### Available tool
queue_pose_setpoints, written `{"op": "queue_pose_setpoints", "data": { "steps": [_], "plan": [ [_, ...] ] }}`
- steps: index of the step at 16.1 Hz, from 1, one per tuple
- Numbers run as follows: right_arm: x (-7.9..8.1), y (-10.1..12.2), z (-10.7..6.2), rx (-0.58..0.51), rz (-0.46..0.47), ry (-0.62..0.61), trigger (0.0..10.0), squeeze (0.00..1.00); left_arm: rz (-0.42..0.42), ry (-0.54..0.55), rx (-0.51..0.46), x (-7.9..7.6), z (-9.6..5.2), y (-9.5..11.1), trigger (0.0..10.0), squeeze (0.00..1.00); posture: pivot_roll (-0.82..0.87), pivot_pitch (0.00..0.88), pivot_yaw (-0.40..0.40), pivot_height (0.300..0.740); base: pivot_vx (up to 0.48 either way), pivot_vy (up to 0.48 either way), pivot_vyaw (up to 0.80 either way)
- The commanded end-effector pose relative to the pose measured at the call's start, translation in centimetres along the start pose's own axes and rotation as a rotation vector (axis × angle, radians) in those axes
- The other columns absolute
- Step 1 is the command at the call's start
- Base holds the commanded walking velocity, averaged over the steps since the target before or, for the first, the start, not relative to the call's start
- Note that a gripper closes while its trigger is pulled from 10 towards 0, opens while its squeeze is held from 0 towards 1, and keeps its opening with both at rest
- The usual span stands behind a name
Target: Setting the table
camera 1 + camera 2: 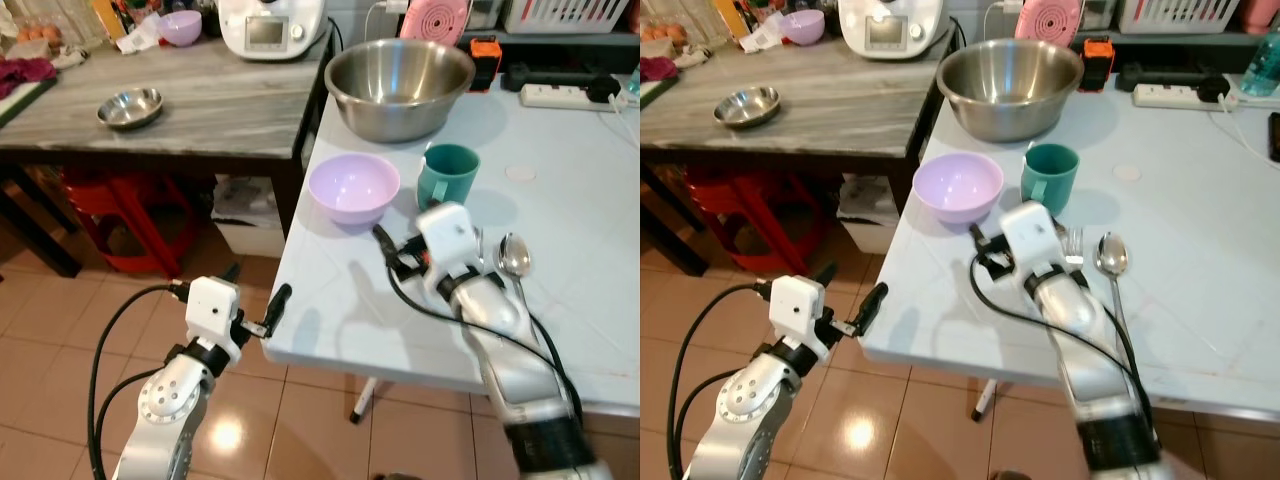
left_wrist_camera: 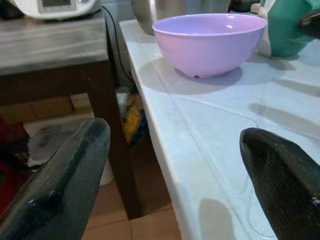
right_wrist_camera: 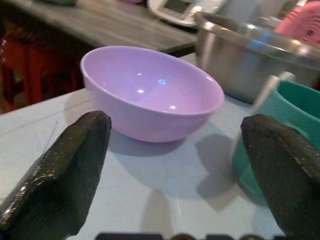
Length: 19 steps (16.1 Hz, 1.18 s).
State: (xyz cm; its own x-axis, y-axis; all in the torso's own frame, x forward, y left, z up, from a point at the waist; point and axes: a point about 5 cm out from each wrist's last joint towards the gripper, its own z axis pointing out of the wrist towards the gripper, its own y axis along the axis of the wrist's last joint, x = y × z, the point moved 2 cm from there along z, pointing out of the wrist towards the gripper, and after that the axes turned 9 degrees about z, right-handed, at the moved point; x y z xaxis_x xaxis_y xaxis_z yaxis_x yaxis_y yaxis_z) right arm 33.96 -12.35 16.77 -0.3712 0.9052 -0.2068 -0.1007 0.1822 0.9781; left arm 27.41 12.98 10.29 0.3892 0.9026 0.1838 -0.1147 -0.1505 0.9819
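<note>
Nearest, the left gripper (image 1: 268,312) hung just off the front corner of the white table (image 1: 560,250), its two black fingers spread apart and holding nothing. From its wrist camera the table edge ran between the fingers toward the bowl beyond.

Just past it, the right gripper (image 1: 385,245) hovered low over the tabletop, fingers (image 3: 60,170) likewise spread wide and empty, aimed at the lilac bowl (image 1: 354,187). The bowl stood upright and empty near the table's left edge, a short way ahead of that gripper and not touched by it.

Beside the bowl, on its right, stood a teal mug (image 1: 447,174), close but apart from it. To the right of the arm lay a spoon (image 1: 514,256) and, tight against it, what looked like a fork (image 1: 1073,245), partly hidden by the arm.

Farther back sat a large steel mixing bowl (image 1: 400,85), then a power strip (image 1: 565,95) along the far edge. On the grey side table (image 1: 220,110) to the left were a small steel dish (image 1: 130,107), a second lilac bowl (image 1: 180,27) and a white kitchen appliance (image 1: 270,25).

By my judgement the setting was well begun: bowl, mug and cutlery were all on the table. What seemed left was arranging them, perhaps nudging the bowl into place between mug and cutlery.
</note>
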Motion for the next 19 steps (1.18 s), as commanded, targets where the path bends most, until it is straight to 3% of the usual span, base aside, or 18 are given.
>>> {"op": "queue_pose_setpoints", "data": {
  "steps": [1,7,12,17,18,19],
  "plan": [
    [0.6,-0.2,0.6,0.034,-0.032,0.061,10.0,0.0,0.0,-0.013,0.004,-0.1,-0.3,0.0,10.0,0.0,-0.12,0.158,0.083,0.74,0.0,0.0,0.0],
    [0.7,2.8,4.0,0.04,-0.247,0.293,10.0,0.0,0.005,-0.16,-0.055,-1.0,-1.2,0.9,10.0,0.0,-0.11,0.174,0.064,0.74,0.0,0.0,0.0],
    [1.2,3.4,5.4,0.085,-0.326,0.411,10.0,0.0,-0.004,-0.149,-0.047,-1.0,-1.4,0.8,10.0,0.0,-0.1,0.179,0.06,0.74,0.0,0.0,0.0],
    [0.0,3.0,6.6,0.135,-0.421,0.447,9.8,0.0,-0.02,-0.134,-0.034,-1.1,-1.4,0.5,10.0,0.0,-0.09,0.181,0.057,0.74,0.0,0.0,0.0],
    [-0.2,2.7,6.8,0.149,-0.451,0.446,1.1,0.0,-0.027,-0.137,-0.029,-1.3,-1.5,0.4,10.0,0.0,-0.09,0.183,0.057,0.74,0.0,0.0,0.0],
    [-0.3,2.5,7.0,0.163,-0.449,0.449,0.0,0.0,-0.028,-0.134,-0.028,-1.3,-1.5,0.4,10.0,0.0,-0.09,0.184,0.055,0.74,0.0,0.0,0.0]
  ]
}}
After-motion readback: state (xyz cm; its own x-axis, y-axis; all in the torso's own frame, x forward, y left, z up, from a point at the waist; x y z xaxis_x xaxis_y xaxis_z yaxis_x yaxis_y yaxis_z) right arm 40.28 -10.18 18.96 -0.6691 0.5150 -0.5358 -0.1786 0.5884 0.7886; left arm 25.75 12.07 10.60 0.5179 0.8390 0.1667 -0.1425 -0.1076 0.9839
